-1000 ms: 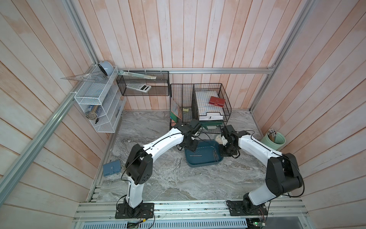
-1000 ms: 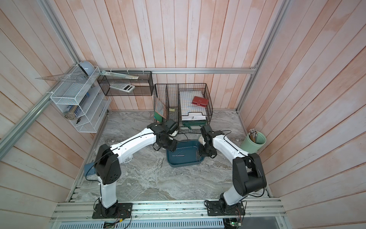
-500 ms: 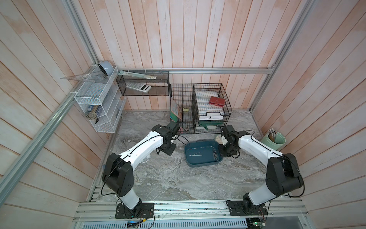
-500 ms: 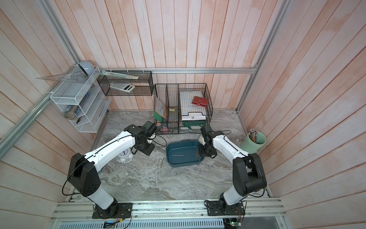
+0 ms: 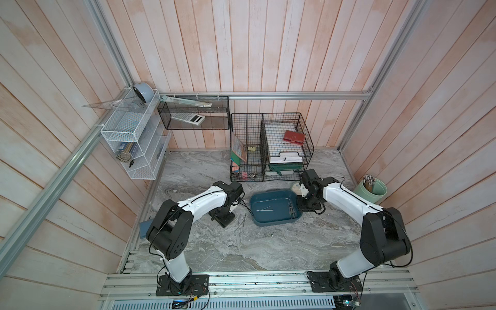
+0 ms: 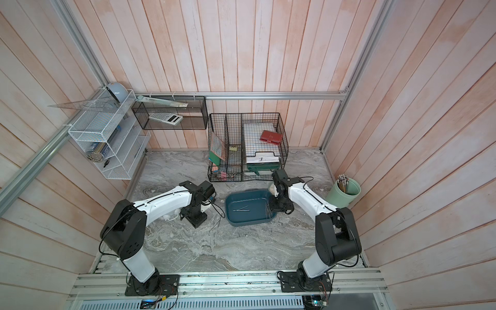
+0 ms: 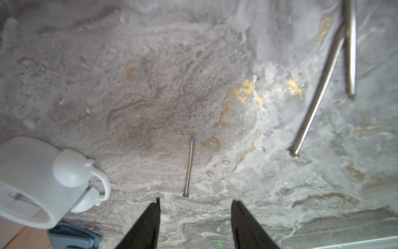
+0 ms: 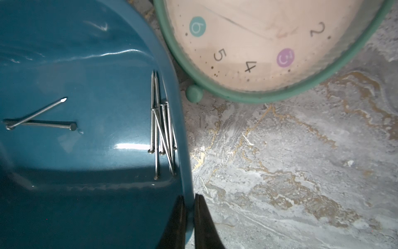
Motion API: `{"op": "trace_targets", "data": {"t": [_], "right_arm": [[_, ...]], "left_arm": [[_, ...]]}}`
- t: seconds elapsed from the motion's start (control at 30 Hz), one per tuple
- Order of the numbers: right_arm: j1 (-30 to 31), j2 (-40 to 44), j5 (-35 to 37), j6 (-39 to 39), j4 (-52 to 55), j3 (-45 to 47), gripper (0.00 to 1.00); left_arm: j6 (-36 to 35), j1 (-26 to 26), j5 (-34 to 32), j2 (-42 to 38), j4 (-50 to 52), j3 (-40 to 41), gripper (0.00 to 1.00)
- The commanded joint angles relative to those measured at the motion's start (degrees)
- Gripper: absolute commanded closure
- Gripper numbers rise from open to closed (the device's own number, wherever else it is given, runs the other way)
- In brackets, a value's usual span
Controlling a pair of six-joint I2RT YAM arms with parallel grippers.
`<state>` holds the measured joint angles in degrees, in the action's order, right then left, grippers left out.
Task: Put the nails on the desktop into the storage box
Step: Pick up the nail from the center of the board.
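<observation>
Most of the scene is the grey-and-white marbled desktop (image 5: 268,247), with the dark blue box (image 5: 268,198) sitting on it near the middle. A black wire basket (image 5: 271,150) stands behind the box, near its far long side. A pale green cup (image 5: 374,192) of pencils stands well apart from the box, beyond its right end. A green-rimmed clock (image 8: 269,43) with a pink face sits just beside the box's far right corner, one small round foot close to the rim.

The right gripper (image 8: 190,197) is at the box's right end. Its jaws are pinched tight on the rim, one finger inside the wall and one outside. The left gripper (image 7: 196,201) hangs low over the desktop off the box's left end, near the box but apart from it. Its jaws stand partly open with nothing between them.

About six nails (image 8: 161,129) lie bundled in the box along the inside of its right wall, close to the pinched spot. Two more nails (image 8: 38,122) lie crossed near the middle of the box's floor. Three nails lie on the desktop to the left of the box. One nail (image 7: 189,166) lies just ahead of the left gripper's tips, its head toward them, untouched. Another two nails (image 7: 318,86) meet in a narrow V a little farther off.
</observation>
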<state>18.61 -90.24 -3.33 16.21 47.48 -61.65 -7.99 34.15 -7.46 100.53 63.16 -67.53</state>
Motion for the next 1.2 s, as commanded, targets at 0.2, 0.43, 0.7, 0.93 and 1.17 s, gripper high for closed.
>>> {"op": "trace_targets", "data": {"t": [0.2,0.43,0.7,0.93,1.17], "right_arm": [[0.5,-2.2,-2.9,-0.9,-1.1,2.1,1.0],[0.6,-2.3,-3.2,-1.1,-1.2,2.0,1.0],[1.0,-2.6,-2.7,-1.1,-1.3,2.0,1.0],[1.3,-2.7,-2.6,-1.0,-1.0,1.8,1.0],[1.6,-2.8,-2.2,-0.8,-0.9,1.9,1.0]], "left_arm": [[-1.1,-0.6,1.1,3.8,-7.0,3.5,0.44],[-1.1,-1.3,1.0,5.2,-10.0,5.8,0.56],[-1.2,-1.8,0.4,7.0,-10.0,4.5,0.99],[0.9,-1.9,-0.2,6.1,-6.8,0.1,1.0],[4.9,1.8,0.4,-1.8,1.0,-8.5,1.0]]}}
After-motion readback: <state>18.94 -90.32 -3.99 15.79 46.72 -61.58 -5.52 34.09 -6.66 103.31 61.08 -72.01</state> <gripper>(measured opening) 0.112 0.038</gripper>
